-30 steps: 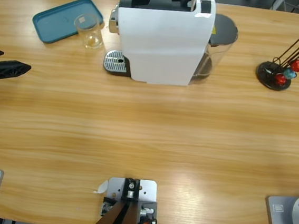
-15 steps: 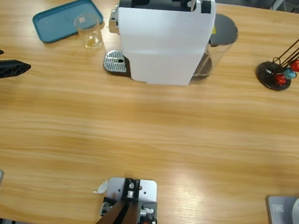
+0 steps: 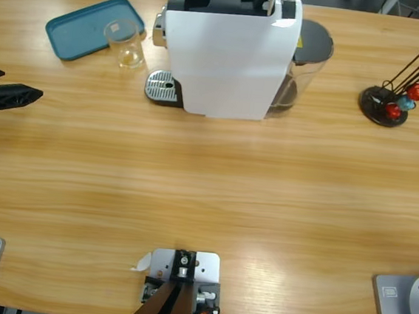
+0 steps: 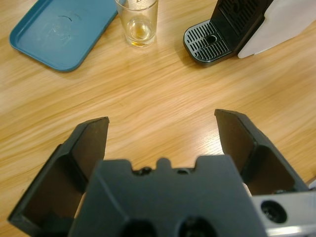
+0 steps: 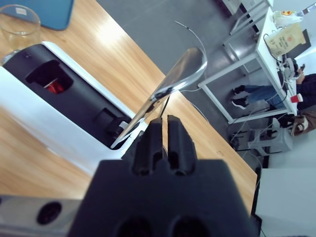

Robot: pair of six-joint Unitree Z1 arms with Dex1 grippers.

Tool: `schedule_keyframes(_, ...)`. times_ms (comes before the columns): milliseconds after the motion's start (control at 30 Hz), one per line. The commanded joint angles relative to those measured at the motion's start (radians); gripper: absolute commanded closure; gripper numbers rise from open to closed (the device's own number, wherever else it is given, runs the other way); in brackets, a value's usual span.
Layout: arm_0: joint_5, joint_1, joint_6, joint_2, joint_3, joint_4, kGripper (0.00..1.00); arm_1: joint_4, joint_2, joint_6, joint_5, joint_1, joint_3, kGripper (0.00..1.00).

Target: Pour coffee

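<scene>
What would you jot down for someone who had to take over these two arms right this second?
Left gripper: jaws wide open, empty, low over bare wood and aimed at the small clear drinking glass.
Right gripper: jaws shut on the shiny silver lever of the white coffee machine, which is raised; a red capsule shows in the open slot.
The glass stands on the table beside the teal plastic tray, not on the machine's metal drip grate.
Done: capsule loaded. Left: close the lever, put the glass on the grate, brew. No dark coffee visible yet.
</scene>
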Motion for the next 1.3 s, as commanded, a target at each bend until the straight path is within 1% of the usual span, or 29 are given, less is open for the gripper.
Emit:
schedule_keyframes(33, -0.011, -0.005, 0.011, -0.024, 0.035, -0.009, 0.069, -0.001, 0.101, -0.046, -0.064, 0.012, -0.075, 1.0)
schedule_keyframes(167, -0.011, -0.005, 0.011, -0.025, 0.036, -0.009, 0.069, 0.001, 0.135, -0.063, -0.077, 0.012, -0.128, 1.0)
schedule_keyframes(533, -0.01, -0.005, 0.011, -0.025, 0.036, -0.009, 0.069, 0.001, 0.211, -0.032, -0.075, 0.074, -0.138, 1.0)
schedule_keyframes(1033, -0.011, -0.005, 0.011, -0.025, 0.036, -0.009, 0.069, -0.004, 0.29, -0.022, -0.074, 0.113, -0.181, 1.0)
schedule_keyframes(1300, -0.011, -0.005, 0.011, -0.03, 0.038, -0.009, 0.069, -0.002, 0.332, 0.01, -0.073, 0.137, -0.188, 1.0)
